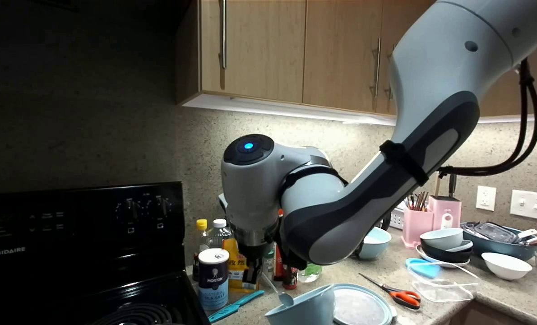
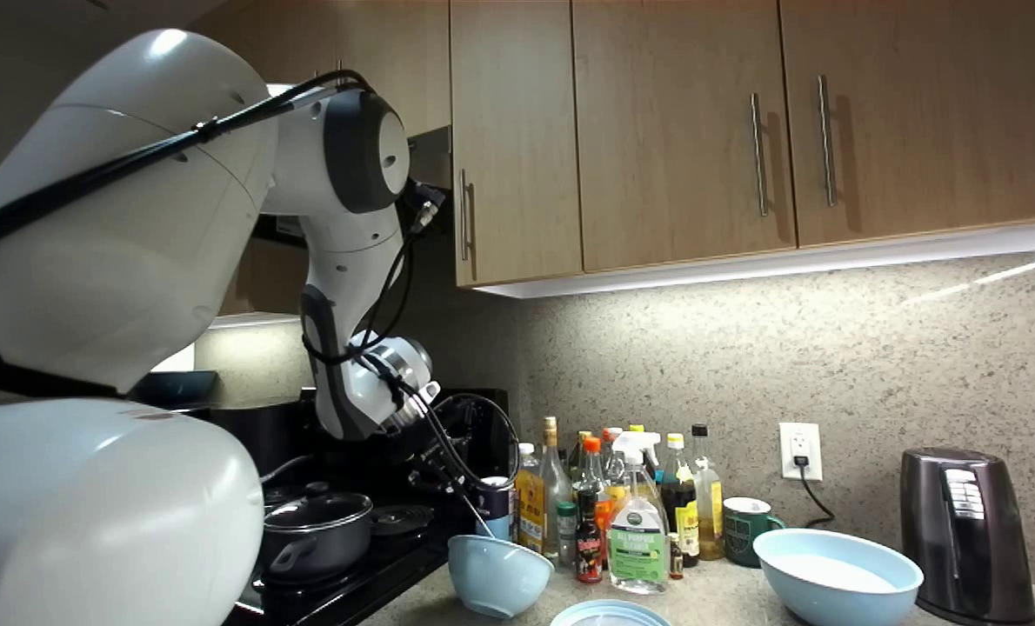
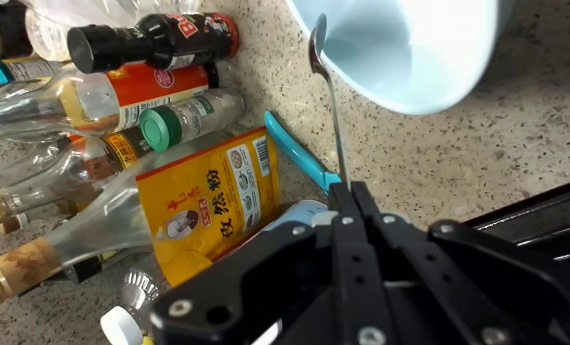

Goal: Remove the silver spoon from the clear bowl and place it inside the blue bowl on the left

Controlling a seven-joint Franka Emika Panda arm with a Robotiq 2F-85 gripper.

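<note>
under-cabinet strip (image 2: 744,264): bright | backsplash (image 2: 657,365): lit from above | stove (image 1: 88,257): deep shadow | arm (image 2: 170,235): glare spot

Black electric stove (image 1: 81,253): dark grey pot (image 2: 317,541) on top.
Navy-and-light-blue cylindrical salt canister (image 1: 213,280): upright, just beside a yellow printed packet (image 3: 213,203).
Clear plastic spray bottle (image 2: 637,543): upright, green-labelled.
Dark green mug (image 2: 745,530): lower than the white wall outlet (image 2: 800,448).
Orange-handled metal scissors (image 1: 392,292): flat on the speckled table (image 1: 345,276).
</note>
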